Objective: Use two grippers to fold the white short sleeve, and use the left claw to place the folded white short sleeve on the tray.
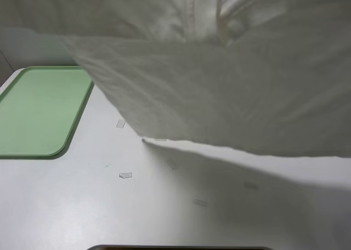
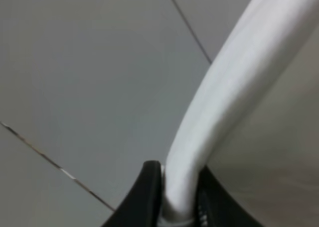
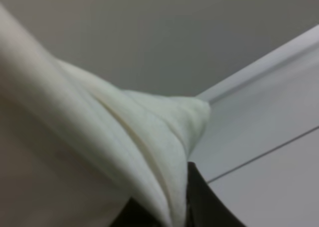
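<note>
The white short sleeve [image 1: 219, 96] is held aloft near the high camera, filling that view from twelve to four o'clock above the counter [image 1: 109, 206]. The tray [image 1: 33, 113], at nine o'clock, is seen bare, so folding and placing are judged unfinished. Only in the wrist views are the grips shown: the left hand [image 2: 180, 189] and the right hand [image 3: 172, 207] are each clamped on bunched white cloth.

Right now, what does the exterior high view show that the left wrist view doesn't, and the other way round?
Only exterior high: the tray at the table's left, pale tape strips, and the white short sleeve hanging across the frame; no gripper visible. Only left wrist: the left claw shut on a bunched fold, grey seamed surface behind. Both: the white short sleeve.
</note>
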`<state>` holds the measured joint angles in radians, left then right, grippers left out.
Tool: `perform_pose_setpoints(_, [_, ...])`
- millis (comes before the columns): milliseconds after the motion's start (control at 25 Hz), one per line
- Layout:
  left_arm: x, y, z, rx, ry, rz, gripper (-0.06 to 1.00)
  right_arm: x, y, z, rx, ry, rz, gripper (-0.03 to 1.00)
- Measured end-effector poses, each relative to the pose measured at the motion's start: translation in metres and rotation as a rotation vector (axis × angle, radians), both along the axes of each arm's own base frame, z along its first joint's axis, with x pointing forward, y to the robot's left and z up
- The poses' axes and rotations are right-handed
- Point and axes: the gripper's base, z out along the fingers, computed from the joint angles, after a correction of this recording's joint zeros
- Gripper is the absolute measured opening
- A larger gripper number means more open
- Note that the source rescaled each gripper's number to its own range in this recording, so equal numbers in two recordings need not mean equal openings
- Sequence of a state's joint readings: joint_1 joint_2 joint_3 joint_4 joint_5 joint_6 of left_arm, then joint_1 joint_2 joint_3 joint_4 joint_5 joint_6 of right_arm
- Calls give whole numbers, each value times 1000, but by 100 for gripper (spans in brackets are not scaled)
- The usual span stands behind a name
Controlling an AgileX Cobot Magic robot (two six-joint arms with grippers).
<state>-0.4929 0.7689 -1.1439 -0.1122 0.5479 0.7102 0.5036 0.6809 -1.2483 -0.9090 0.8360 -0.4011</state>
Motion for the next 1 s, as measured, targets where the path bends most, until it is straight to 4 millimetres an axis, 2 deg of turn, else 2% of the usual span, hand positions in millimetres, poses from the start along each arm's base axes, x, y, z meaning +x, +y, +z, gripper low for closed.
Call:
perform_pose_setpoints(80, [2, 0, 6, 13, -28, 12, 11, 9, 5, 7, -20, 17, 2, 0])
perform_pose_setpoints(200, [24, -6, -3, 107, 2, 40, 11, 63, 34, -9, -82, 178, -18, 0])
perform_pose_setpoints(320, [67, -23, -34, 278, 145, 70, 11, 109, 58, -32, -110, 298, -27, 0])
perform_pose_setpoints(440, [118, -43, -82, 458, 324, 93, 11, 164, 85, -71, -159, 429, -30, 0])
perform_pose_setpoints(560, [145, -53, -115, 567, 419, 110, 11, 205, 99, -107, -192, 521, -31, 0])
perform_pose_setpoints(640, [167, -59, -145, 661, 484, 129, 11, 231, 103, -133, -210, 582, -39, 0])
perform_pose_setpoints(760, [185, -60, -170, 771, 503, 165, 11, 262, 99, -170, -226, 657, -51, 0])
perform_pose_setpoints(880, [199, -58, -181, 863, 464, 206, 11, 287, 87, -203, -221, 714, -68, 0])
perform_pose_setpoints(1000, [211, -51, -183, 862, 404, 252, 11, 306, 70, -229, -196, 752, -88, 0])
